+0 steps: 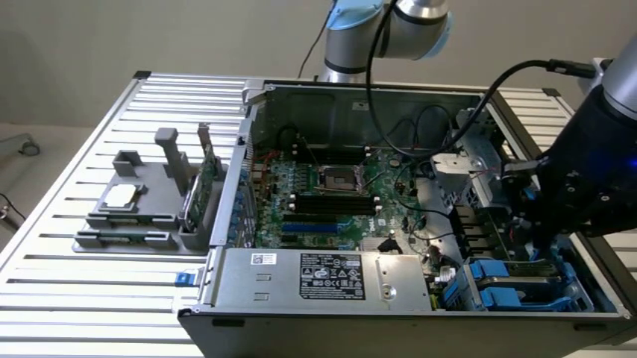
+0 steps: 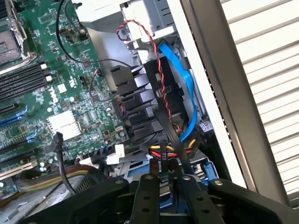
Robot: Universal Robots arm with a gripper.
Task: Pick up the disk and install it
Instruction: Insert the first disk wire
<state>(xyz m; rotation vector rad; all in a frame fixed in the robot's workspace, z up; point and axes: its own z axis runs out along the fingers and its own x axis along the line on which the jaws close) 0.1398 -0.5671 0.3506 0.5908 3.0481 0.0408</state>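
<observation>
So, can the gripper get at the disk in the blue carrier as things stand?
Probably yes. The gripper hangs just above the disk inside the open case. Cables run close by and might brush it, but nothing seems to cover the disk.

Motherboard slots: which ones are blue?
The expansion slots nearest the power supply; the memory slots beside the CPU socket are black.

You are looking at a work table [image 1: 60, 298] topped with silver aluminium slats that run side to side. Soft, even light makes the ribbed surface bright. Behind the table stands a plain, pale beige wall [image 1: 149, 30]. At the exterior view's left, a strip of light grey floor [image 1: 30, 171] shows beside the table's edge.
</observation>
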